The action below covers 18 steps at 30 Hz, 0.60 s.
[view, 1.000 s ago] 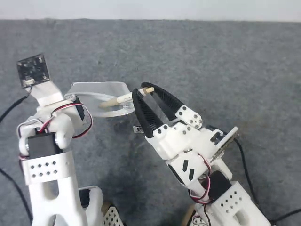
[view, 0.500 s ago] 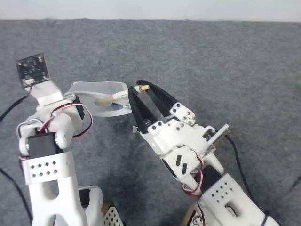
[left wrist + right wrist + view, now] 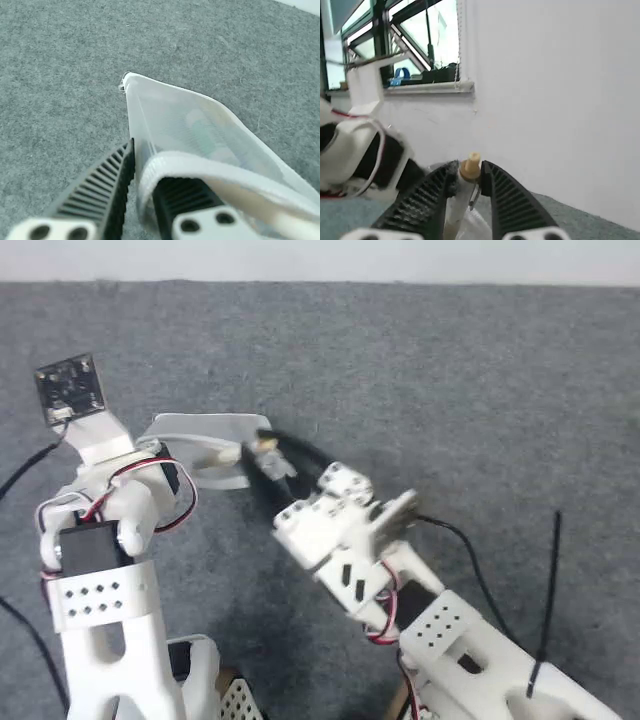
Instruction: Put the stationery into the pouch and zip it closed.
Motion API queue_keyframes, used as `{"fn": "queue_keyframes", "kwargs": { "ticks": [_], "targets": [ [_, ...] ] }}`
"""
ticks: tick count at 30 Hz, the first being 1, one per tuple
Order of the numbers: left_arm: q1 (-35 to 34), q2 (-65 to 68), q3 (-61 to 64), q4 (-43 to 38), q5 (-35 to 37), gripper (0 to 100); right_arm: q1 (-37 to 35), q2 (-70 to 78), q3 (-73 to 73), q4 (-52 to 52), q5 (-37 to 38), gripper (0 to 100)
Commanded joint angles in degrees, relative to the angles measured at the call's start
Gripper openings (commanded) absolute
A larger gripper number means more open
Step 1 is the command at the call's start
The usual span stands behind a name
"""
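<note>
Grey table (image 3: 480,370). Clear pouch (image 3: 200,430) held above it, mouth rim pinched between the left gripper (image 3: 142,162) fingers. Right gripper (image 3: 469,172) clamps 1 pen (image 3: 459,200) at the mouth. Risk — a steep angle snags the tip on the rim, collapsing the opening.

The right gripper (image 3: 260,452), blurred, grips a pen (image 3: 266,446) at the pouch's (image 3: 203,428) three o'clock edge; the left arm (image 3: 108,515) stands at its eight.

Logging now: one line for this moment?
left claw: shut on clear plastic pouch | right claw: shut on cream pen at pouch mouth
</note>
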Motion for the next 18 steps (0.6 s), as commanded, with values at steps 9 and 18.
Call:
{"fn": "queue_keyframes", "kwargs": {
  "ticks": [9, 18],
  "targets": [
    [-0.18, -0.09, -1.01, -2.11, -0.44, 1, -5.32, 2.15, -0.79, -0.92, 8.18, 15.6],
    [-0.44, -0.09, -1.01, -2.11, -0.53, 1, -5.32, 1.54, 0.0, 3.21, 7.91, 13.8]
  ]
}}
